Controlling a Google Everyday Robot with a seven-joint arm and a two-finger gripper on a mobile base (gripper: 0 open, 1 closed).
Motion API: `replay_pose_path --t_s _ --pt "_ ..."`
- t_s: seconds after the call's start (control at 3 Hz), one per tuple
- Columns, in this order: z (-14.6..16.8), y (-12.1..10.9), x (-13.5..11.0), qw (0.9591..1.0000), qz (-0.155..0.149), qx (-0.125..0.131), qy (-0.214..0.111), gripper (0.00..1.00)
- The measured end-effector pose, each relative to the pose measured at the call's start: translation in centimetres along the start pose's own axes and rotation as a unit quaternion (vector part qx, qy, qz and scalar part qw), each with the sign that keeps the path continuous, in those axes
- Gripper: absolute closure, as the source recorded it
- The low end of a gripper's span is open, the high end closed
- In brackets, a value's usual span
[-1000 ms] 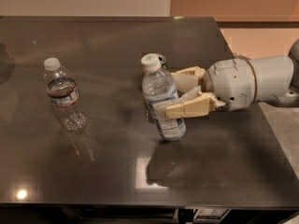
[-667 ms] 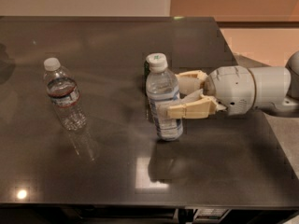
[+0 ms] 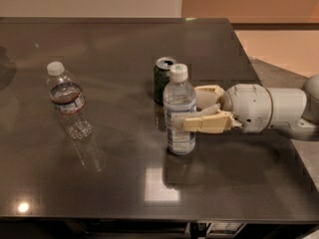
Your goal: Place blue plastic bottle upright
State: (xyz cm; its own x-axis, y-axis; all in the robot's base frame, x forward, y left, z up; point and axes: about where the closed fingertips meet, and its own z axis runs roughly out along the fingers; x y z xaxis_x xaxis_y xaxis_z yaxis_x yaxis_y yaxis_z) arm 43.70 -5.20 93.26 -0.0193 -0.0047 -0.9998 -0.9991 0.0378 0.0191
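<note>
since a second ago i've tipped the blue plastic bottle vertical, base on the counter, green can at its 11 o'clock. the pincer, from 3 o'clock, is opening to release it.

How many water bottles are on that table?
2. The blue plastic bottle stands upright mid-table, in front of the green can, the gripper opening around it; the clear bottle stands at the left. None seems hidden.

The blue plastic bottle stands upright on the table, the gripper opening around it from the right. A green can sits just behind it, and a clear bottle is well off to its left.
</note>
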Motion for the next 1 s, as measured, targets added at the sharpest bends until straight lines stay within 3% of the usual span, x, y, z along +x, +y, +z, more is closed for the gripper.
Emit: replay_pose_path --t_s 0.67,1.0 --pt "-0.56 -0.30 1.40 0.9995 -0.008 0.003 -0.031 0.36" --pt "-0.34 -0.24 1.31 0.9995 -0.009 0.001 -0.031 0.12"
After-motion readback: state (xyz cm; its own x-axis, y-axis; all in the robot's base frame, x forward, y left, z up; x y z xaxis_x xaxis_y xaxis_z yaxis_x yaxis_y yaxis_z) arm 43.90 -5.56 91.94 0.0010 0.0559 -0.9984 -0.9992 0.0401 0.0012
